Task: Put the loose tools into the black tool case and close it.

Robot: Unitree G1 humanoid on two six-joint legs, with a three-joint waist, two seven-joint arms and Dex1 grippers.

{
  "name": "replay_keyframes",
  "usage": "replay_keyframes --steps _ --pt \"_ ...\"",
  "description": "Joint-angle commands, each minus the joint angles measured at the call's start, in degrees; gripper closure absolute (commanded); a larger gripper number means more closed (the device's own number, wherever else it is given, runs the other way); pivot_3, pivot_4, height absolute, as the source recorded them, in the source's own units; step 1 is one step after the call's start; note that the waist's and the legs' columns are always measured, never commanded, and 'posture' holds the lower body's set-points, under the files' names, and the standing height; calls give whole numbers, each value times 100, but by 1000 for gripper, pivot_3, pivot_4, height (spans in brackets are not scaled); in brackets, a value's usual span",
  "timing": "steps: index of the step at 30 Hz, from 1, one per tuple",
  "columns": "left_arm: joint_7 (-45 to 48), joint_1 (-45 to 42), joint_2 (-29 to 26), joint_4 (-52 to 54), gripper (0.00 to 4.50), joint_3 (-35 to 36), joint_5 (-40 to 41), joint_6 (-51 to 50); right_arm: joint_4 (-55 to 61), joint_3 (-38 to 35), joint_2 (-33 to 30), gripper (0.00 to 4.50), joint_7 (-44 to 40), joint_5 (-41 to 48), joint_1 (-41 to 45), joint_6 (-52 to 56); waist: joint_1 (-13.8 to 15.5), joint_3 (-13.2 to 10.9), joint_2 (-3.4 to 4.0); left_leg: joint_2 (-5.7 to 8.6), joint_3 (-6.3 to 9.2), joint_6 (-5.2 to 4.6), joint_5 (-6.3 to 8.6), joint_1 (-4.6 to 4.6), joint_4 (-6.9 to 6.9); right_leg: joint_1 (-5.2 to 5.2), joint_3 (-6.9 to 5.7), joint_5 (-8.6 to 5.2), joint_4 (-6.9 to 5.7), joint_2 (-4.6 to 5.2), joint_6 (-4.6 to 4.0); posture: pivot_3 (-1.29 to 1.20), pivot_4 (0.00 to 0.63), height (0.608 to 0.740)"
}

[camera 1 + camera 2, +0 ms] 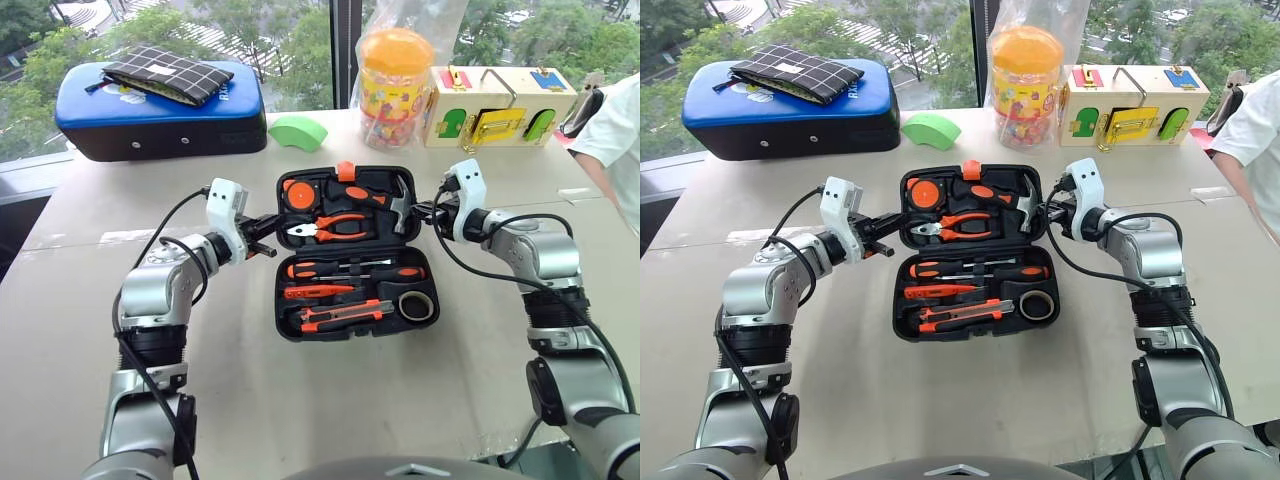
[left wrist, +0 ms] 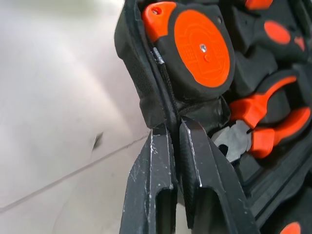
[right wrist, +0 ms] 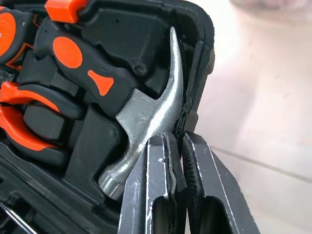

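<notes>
- Case (image 1: 345,330) lies open on the table (image 1: 300,400), midway between the two arms, its far half tilted up with an orange latch (image 1: 346,171) at the far edge.
- The far half holds a tape measure (image 1: 299,193), pliers (image 1: 335,227) and a hammer (image 1: 385,203).
- The near half holds two screwdrivers (image 1: 350,270), an orange tool (image 1: 315,292), a utility knife (image 1: 340,316) and a tape roll (image 1: 415,305), each in its own recess.
- The left gripper (image 2: 171,134) is clamped on the left rim of the far half, just beside the tape measure; one finger (image 2: 151,170) is outside the wall, the other inside.
- The right gripper (image 3: 178,139) is pinched tight on the right rim of the far half, next to the hammer head; one finger (image 3: 158,170) is inside the wall, the other outside.
- At the table's far edge stand a blue-topped case (image 1: 160,115) with a checked pouch (image 1: 168,75) on it, a green block (image 1: 298,132), an orange-lidded jar (image 1: 395,85) and a wooden latch box (image 1: 500,105).
- A person's sleeve (image 1: 612,130) shows at the far right.
</notes>
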State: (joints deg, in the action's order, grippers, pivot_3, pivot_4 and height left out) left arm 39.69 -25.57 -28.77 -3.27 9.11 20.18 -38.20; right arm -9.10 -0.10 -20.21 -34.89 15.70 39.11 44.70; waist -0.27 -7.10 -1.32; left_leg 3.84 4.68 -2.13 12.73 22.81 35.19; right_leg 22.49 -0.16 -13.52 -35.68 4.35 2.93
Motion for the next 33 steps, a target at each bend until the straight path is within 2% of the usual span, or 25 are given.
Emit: replay_keyframes --steps 1,8,11,14,20,26,33 --pt "307 63 52 433 4500 -414 -176 912 754 177 28 4475 -281 98 -27 -520 2 0 0 -1 4 -13 -8 0 -3 1 -1 0 0 -2 0 0 150 740" --pt "404 419 -6 90 4500 -527 -826 3015 1587 284 -301 4475 -296 -193 -840 -1399 68 2 -2 -4 1 -15 -6 2 -11 4 2 0 9 -2 -1 0 150 740" --pt "498 585 -152 -5 4500 -583 -1138 4019 1998 321 -658 4475 -299 -508 -1277 -1894 110 2 -3 -4 -4 -29 2 2 -9 4 3 -1 12 -1 -1 0 150 740" --pt "515 722 -273 -104 4500 -573 -1295 4620 2491 140 -826 4475 -254 -437 -1664 -1927 124 2 -4 -5 -3 -29 2 2 -8 2 2 -1 12 -1 -1 0 150 740" --pt "613 739 -222 -378 4500 -609 -1138 4537 2871 157 -989 4475 -209 -460 -2054 -1806 122 3 -4 -6 -1 -43 9 0 1 -5 -1 -1 12 0 -1 0 150 740" --pt "829 420 -165 -804 4500 -675 -1008 4443 2740 322 -763 4475 -117 -479 -1719 -1665 114 4 -4 -6 7 -44 8 -6 11 -15 -12 -1 9 -6 -1 0 150 740" --pt "976 255 -145 -808 4500 -843 -1013 4167 2557 415 -734 4475 -188 -570 -1514 -1598 109 3 -3 -10 10 -44 8 -7 10 -15 -13 -1 8 -15 0 0 150 740"
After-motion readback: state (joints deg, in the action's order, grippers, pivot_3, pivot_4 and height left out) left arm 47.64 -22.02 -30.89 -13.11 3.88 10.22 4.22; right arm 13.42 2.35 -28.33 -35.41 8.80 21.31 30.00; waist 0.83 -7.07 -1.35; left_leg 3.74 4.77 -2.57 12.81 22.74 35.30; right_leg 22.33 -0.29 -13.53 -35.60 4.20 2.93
